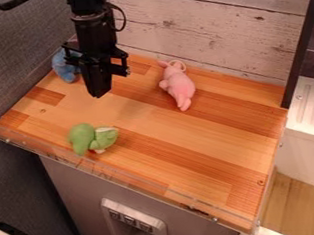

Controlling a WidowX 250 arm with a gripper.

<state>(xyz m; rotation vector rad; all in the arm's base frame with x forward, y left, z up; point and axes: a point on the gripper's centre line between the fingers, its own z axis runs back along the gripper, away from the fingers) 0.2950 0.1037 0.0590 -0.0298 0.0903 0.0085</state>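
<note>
Green toy (82, 137) lies crosswise, pink toy (179, 86) slants frontward near tool (99, 94).

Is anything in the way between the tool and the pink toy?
Nothing visible stands between the tool and the pink toy. The blue toy is on the tool's other side; the green toy lies closer to the camera.

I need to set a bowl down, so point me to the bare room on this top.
Widest is the stretch of wooden top from the pink toy and green toy to the picture's right end; a smaller patch lies between those toys. The back left is crowded: the gripper hangs near the blue toy.
</note>
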